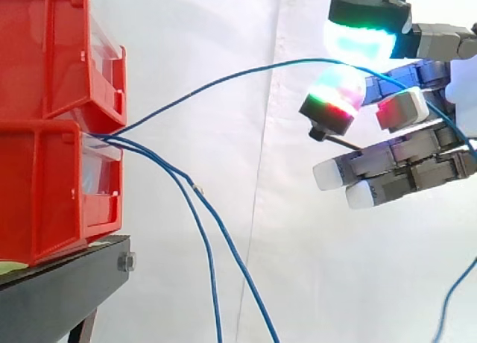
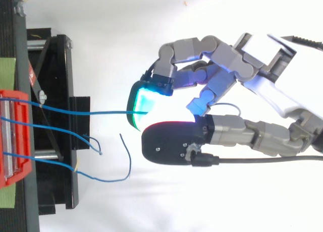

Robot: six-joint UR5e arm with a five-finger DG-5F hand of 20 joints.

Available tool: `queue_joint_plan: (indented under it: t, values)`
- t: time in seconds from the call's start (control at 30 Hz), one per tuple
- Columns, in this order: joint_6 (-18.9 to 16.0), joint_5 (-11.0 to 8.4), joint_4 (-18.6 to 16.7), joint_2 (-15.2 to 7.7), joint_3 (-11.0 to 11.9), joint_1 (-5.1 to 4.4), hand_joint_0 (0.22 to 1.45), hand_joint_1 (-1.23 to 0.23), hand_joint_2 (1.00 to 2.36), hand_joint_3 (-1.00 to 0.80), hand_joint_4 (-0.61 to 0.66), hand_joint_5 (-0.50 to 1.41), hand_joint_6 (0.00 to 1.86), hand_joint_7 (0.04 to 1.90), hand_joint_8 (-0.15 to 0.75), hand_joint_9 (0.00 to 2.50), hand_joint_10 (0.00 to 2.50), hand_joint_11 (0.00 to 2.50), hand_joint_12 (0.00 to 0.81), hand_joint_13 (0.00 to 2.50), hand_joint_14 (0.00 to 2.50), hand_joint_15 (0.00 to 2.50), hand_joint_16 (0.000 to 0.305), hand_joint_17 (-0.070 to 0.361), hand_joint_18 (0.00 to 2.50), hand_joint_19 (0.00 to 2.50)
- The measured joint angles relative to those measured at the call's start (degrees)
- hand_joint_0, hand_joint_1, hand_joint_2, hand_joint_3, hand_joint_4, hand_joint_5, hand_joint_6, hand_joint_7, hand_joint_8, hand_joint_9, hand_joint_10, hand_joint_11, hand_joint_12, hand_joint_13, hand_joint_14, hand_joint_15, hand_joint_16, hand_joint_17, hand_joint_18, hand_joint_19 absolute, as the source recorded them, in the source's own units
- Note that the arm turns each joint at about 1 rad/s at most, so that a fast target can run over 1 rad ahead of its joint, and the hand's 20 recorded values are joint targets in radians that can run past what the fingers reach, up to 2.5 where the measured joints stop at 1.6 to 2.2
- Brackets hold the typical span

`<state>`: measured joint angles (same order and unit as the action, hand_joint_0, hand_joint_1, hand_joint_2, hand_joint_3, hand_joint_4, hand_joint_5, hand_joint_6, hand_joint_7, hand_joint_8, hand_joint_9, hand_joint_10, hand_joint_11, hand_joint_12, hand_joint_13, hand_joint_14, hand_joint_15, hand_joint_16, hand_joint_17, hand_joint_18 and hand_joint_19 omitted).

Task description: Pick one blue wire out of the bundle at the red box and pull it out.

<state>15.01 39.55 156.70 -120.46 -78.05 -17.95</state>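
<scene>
Robot hand (image 2: 227,75) is pinching one blue wire (image 1: 246,68) between its pads, well right of the red box (image 1: 45,186). Its left end is sitting at the box, so the pull-out is judged pending.

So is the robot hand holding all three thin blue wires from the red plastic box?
No, the hand pinches just one blue wire; the other two blue wires hang loose from the red box.
</scene>
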Motion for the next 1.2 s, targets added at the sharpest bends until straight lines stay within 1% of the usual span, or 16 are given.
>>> queue_joint_plan:
  t: [0.23,0.3,0.37,0.4,0.43,0.5,0.53,0.67,0.7,0.77,0.83,1.0,1.2]
  values:
    - [-0.04,0.00,-0.02,0.00,0.00,0.00,0.58,-0.79,1.01,-0.36,0.09,-0.06,0.82,1.19,0.235,1.35,0.02,0.83,0.350,0.71,0.02,0.48,0.042,0.095,0.59,0.56]
    - [-0.05,0.00,-0.02,0.00,0.00,-0.02,0.56,-0.74,1.01,-0.41,0.10,-0.06,0.82,1.16,0.234,1.34,0.03,0.81,0.351,0.71,0.02,0.48,0.043,0.097,0.59,0.57]
    - [-0.06,0.00,-0.01,-0.01,-0.01,-0.05,0.53,-0.56,1.00,-0.45,0.09,-0.05,0.79,1.16,0.231,1.36,0.03,0.76,0.363,0.72,0.02,0.46,0.045,0.101,0.60,0.57]
    - [-0.06,0.00,-0.01,-0.01,-0.01,-0.06,0.53,-0.54,1.00,-0.46,0.09,-0.04,0.79,1.16,0.228,1.37,0.02,0.75,0.363,0.72,0.02,0.46,0.045,0.102,0.60,0.57]
    - [-0.06,0.00,-0.02,-0.01,-0.01,-0.05,0.54,-0.47,1.00,-0.46,0.09,-0.04,0.78,1.17,0.220,1.37,0.02,0.74,0.357,0.71,0.02,0.46,0.045,0.102,0.59,0.58]
    - [-0.07,0.00,-0.05,-0.02,-0.01,-0.07,0.57,-0.40,1.00,-0.45,0.08,-0.03,0.76,1.18,0.223,1.38,0.02,0.73,0.356,0.71,0.02,0.46,0.044,0.100,0.59,0.60]
    - [-0.05,0.00,-0.06,-0.02,-0.01,-0.09,0.57,-0.40,1.00,-0.43,0.08,-0.03,0.75,1.18,0.222,1.39,0.03,0.73,0.355,0.72,0.02,0.45,0.045,0.100,0.61,0.60]
    - [0.00,0.01,-0.07,-0.03,0.00,-0.16,0.59,-0.52,1.01,-0.34,0.13,-0.02,0.73,1.23,0.236,1.42,0.02,0.73,0.354,0.76,0.02,0.45,0.044,0.098,0.66,0.59]
    - [-0.02,0.01,-0.08,-0.03,0.00,-0.19,0.59,-0.53,1.01,-0.34,0.13,-0.02,0.73,1.23,0.245,1.42,0.02,0.72,0.355,0.77,0.02,0.45,0.044,0.099,0.67,0.58]
    - [-0.04,0.01,-0.04,-0.03,0.00,-0.24,0.60,-0.62,1.01,-0.30,0.13,-0.02,0.76,1.21,0.248,1.44,0.02,0.74,0.364,0.80,0.02,0.45,0.047,0.105,0.69,0.55]
    - [-0.06,0.00,-0.02,-0.03,0.00,-0.29,0.60,-0.66,1.01,-0.27,0.14,-0.02,0.77,1.19,0.258,1.46,0.02,0.74,0.370,0.81,0.02,0.45,0.049,0.109,0.69,0.54]
    - [-0.09,0.00,0.02,-0.01,-0.01,-0.32,0.60,-0.72,1.01,-0.24,0.12,-0.01,0.77,1.20,0.270,1.47,0.02,0.73,0.380,0.82,0.02,0.45,0.050,0.112,0.71,0.54]
    - [0.00,0.00,0.02,-0.02,-0.02,-0.40,0.59,-0.78,1.01,-0.25,0.09,-0.02,0.77,1.22,0.260,1.40,0.02,0.74,0.373,0.77,0.02,0.45,0.048,0.108,0.68,0.55]
